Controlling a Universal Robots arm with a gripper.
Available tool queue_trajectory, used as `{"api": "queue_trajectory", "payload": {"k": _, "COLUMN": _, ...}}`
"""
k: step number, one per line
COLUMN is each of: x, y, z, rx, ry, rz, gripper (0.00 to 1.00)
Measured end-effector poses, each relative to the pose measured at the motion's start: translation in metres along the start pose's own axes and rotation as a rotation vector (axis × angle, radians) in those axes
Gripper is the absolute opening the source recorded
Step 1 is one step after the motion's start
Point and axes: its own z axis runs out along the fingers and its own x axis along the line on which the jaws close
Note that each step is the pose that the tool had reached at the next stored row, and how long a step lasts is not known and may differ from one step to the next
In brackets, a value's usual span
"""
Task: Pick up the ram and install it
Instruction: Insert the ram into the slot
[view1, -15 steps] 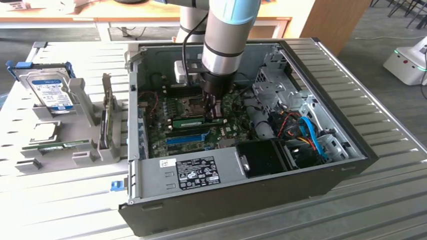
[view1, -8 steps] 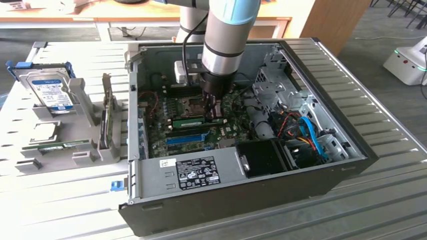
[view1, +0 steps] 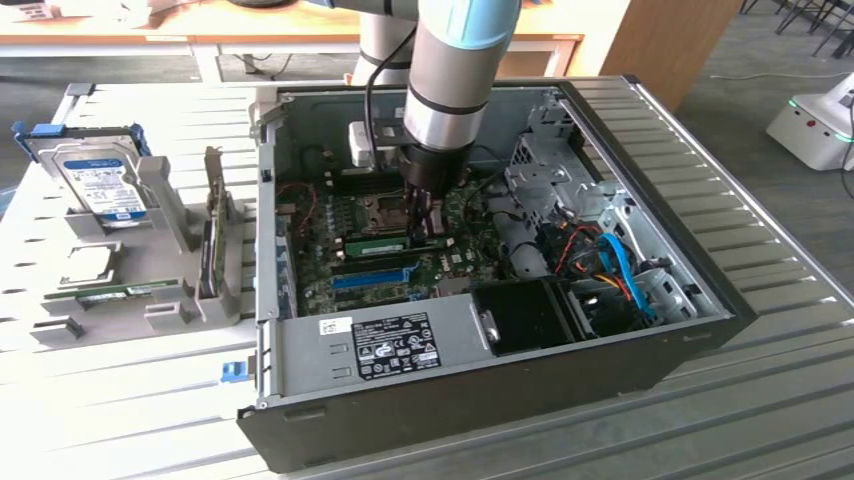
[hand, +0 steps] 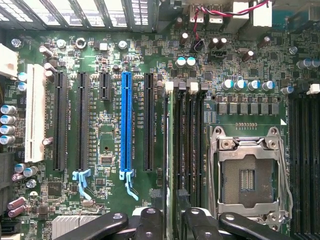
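Observation:
The ram (hand: 170, 150) stands on edge in the memory slot nearest the long blue slot (hand: 126, 125), between that slot and the CPU socket (hand: 248, 175). In the exterior view the ram (view1: 379, 243) is a green strip on the motherboard inside the open computer case (view1: 694, 320). My gripper (view1: 429, 236) reaches down into the case at the end of the ram toward the exterior view's right. In the wrist view my gripper (hand: 172, 222) straddles the stick, its black fingers (hand: 150, 225) open with a slim gap on each side, holding nothing.
Left of the case in the exterior view, a grey rack (view1: 160, 300) holds a silver hard drive with a blue label (view1: 100, 180) and another green stick (view1: 123, 292). Cables (view1: 617, 268) and a drive cage (view1: 561, 170) crowd the case's right side. More empty memory slots (hand: 192, 150) lie beside the ram.

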Motion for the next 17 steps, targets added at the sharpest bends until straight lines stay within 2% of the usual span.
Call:
{"api": "queue_trajectory", "payload": {"k": 8, "x": 0.0, "y": 0.0001, "z": -0.002, "rx": 0.0, "ry": 0.0001, "rz": 0.0, "gripper": 0.25}}
{"api": "queue_trajectory", "payload": {"k": 17, "x": -0.001, "y": 0.0009, "z": -0.0181, "rx": 0.0, "ry": 0.0, "rz": 0.0, "gripper": 0.25}}
